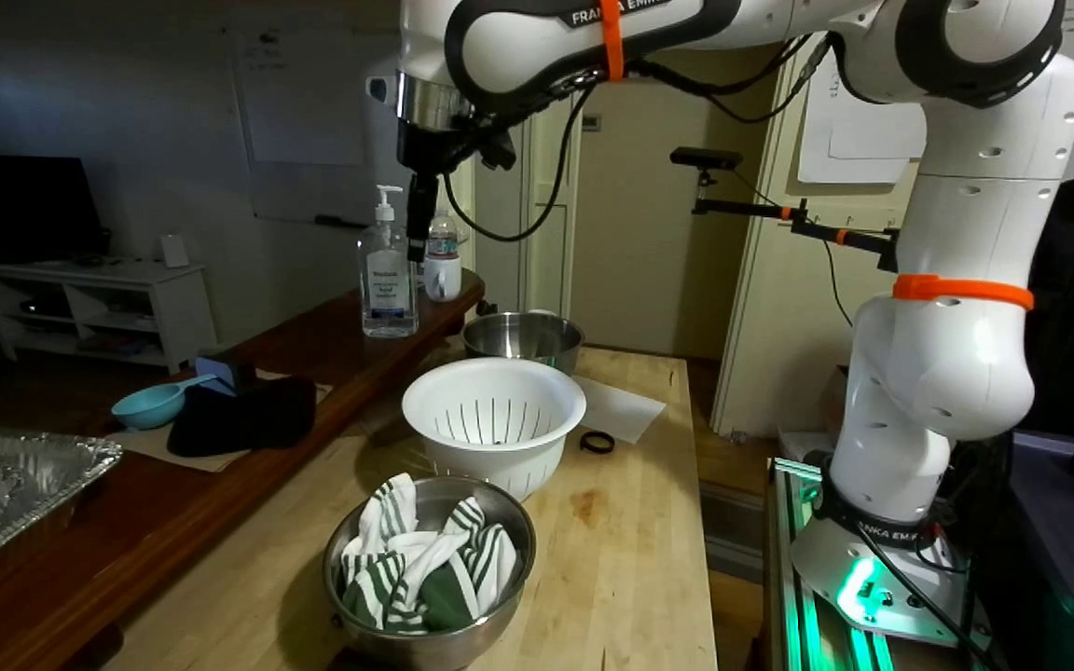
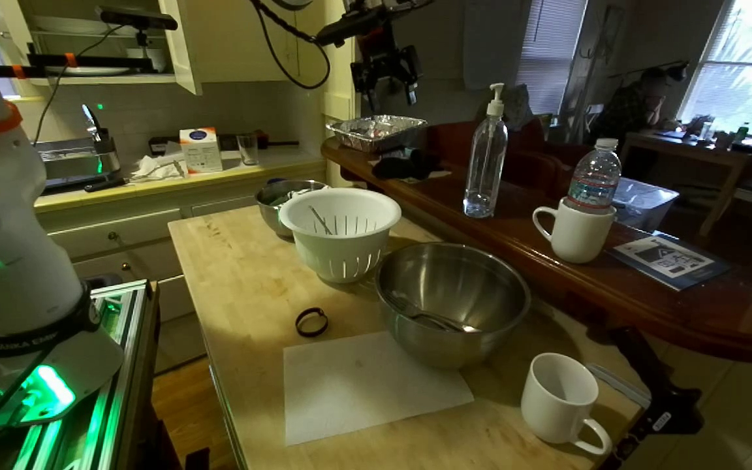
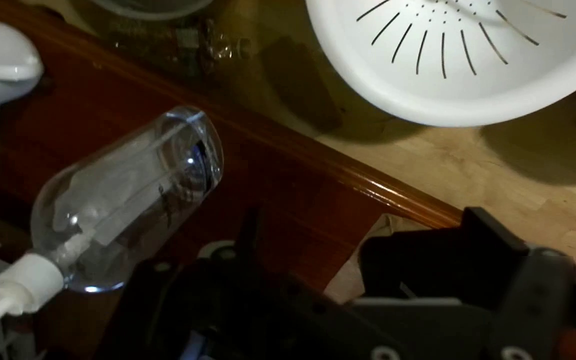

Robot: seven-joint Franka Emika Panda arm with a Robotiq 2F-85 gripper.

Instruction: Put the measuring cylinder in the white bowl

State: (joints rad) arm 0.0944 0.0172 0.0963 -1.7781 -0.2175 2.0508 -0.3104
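The measuring cylinder (image 1: pixel 151 406) is a light blue-teal cup with a handle. It sits on the raised dark wooden ledge beside a black item in an exterior view. I cannot make it out in the wrist view. The white bowl (image 1: pixel 509 468) has slotted sides and stands upright on the light wooden table; it shows in both exterior views (image 2: pixel 342 256) and in the wrist view (image 3: pixel 448 102). A thin utensil lies in it. My gripper (image 2: pixel 391 101) is open and empty, high above the ledge near the pump bottle; its spread fingers show in the wrist view (image 3: pixel 368 225).
A tall clear pump bottle (image 1: pixel 389 280) stands on the ledge, near a mug (image 2: pixel 575 232) holding a bottle. The black item (image 1: pixel 243 417) and a foil tray (image 1: pixel 24 466) are also there. Metal bowls flank the white bowl, one with striped cloth (image 1: pixel 425 568), one with utensils (image 2: pixel 451 294).
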